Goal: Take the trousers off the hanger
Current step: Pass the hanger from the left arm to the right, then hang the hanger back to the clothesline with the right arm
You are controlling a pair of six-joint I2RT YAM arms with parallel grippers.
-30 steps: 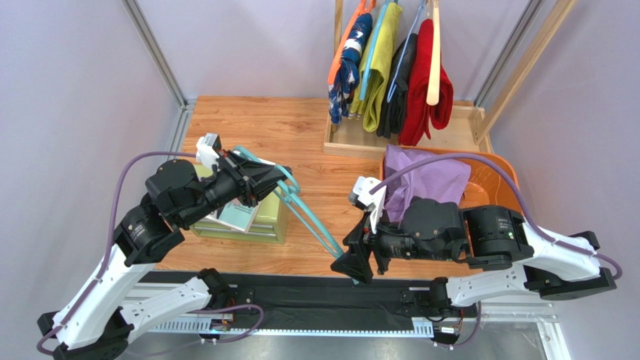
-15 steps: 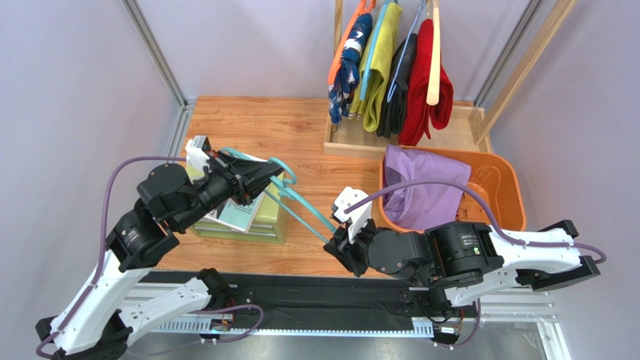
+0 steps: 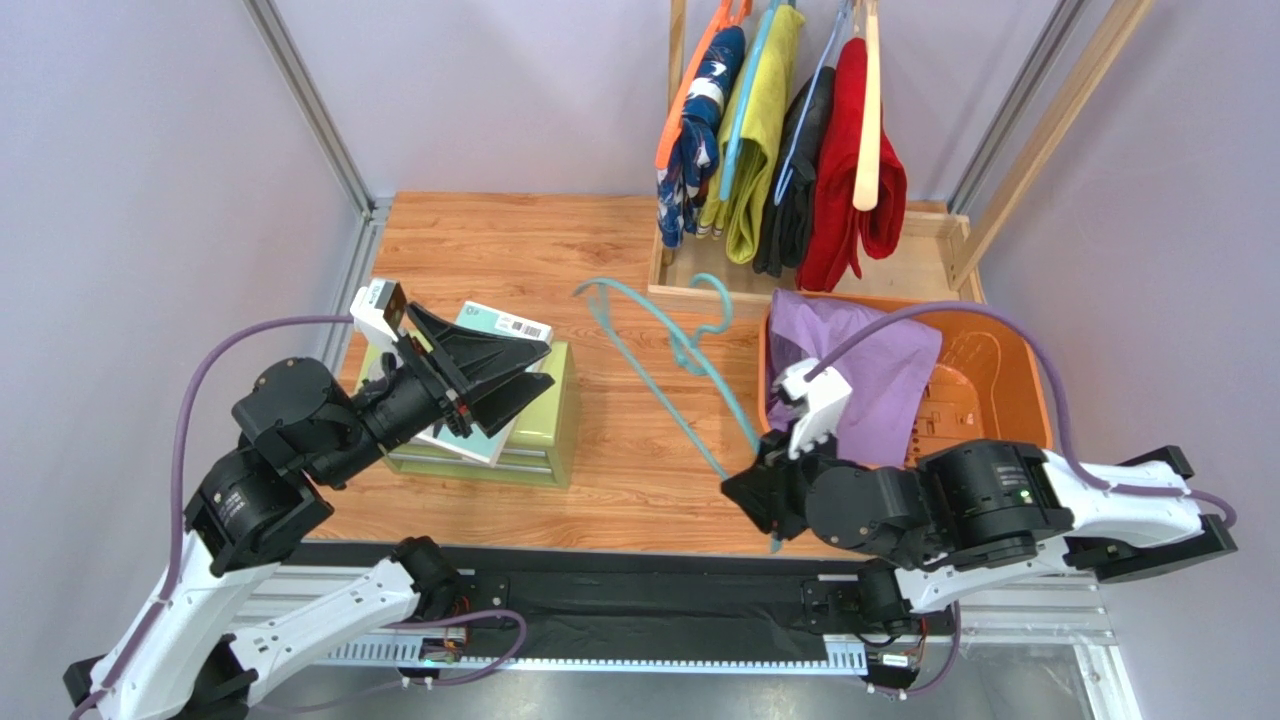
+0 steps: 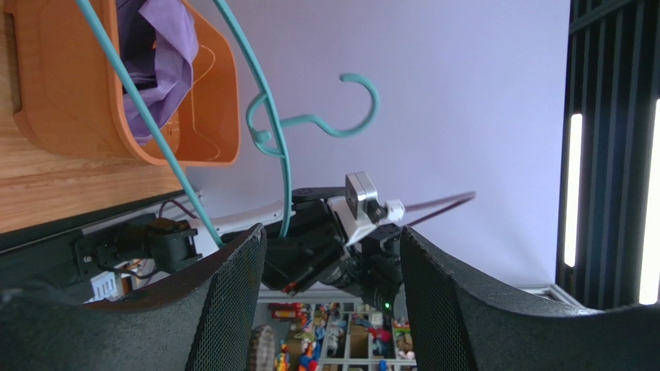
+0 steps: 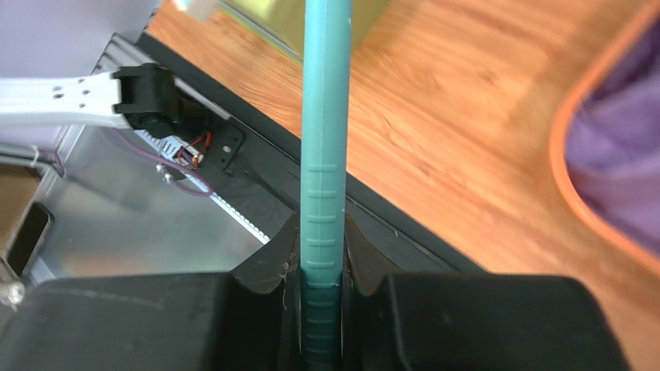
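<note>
An empty teal hanger [image 3: 684, 353] slants over the table with my right gripper [image 3: 759, 503] shut on its lower end. The right wrist view shows the ribbed hanger bar [image 5: 325, 154] pinched between the jaws of that gripper [image 5: 321, 255]. My left gripper [image 3: 511, 368] stands open above the green box, holding nothing. In the left wrist view the hanger [image 4: 271, 116] hangs free beyond the spread fingers of the left gripper [image 4: 329, 247]. Lilac trousers [image 3: 864, 368] lie in the orange basket [image 3: 992, 375]. Navy [image 3: 699, 135], yellow-green [image 3: 759, 143], black [image 3: 796, 173] and red [image 3: 842, 210] trousers hang on the back rack.
A green box with books on it [image 3: 496, 443] sits under the left gripper. The wooden rack base [image 3: 706, 278] stands at the back, with a wooden hanger [image 3: 867, 120] holding the red trousers. Metal frame posts flank the table.
My left gripper let go of the teal hanger, opened and drew back left. My right gripper closed on the hanger's lower end and carried it right, toward the basket.
</note>
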